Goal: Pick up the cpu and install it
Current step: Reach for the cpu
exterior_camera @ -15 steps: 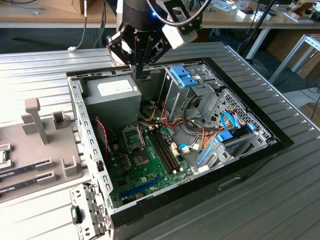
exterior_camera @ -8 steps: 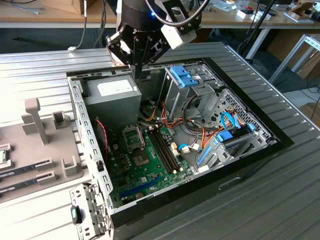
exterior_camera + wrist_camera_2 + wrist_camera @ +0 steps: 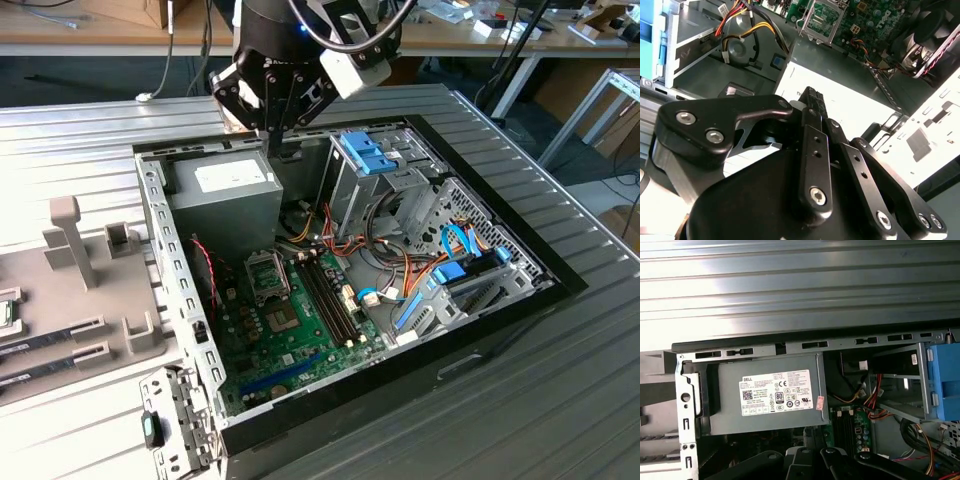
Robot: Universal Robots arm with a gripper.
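Observation:
In the exterior view a small flat square piece [image 3: 7,312] with a pale top and a green rim lies in the grey fixture at the exterior view's left edge, partly cut off; it looks like the cpu. My gripper [image 3: 272,132] hangs far from it, over the rear edge of the open computer case, just above the grey power-supply box [image 3: 225,188]. Its black fingers [image 3: 812,100] are pressed together with nothing between them. On the motherboard the silver socket frame [image 3: 268,275] is hinged up, with a grey square [image 3: 283,320] just in front of it.
The case wall [image 3: 160,230] and a drive cage with blue tabs [image 3: 368,152] flank the gripper. Cable bundles [image 3: 400,270] cross the case floor. Memory sticks [image 3: 55,330] lie in the grey fixture, near its upright posts [image 3: 70,240]. Ribbed metal tabletop [image 3: 790,290] surrounds the case.

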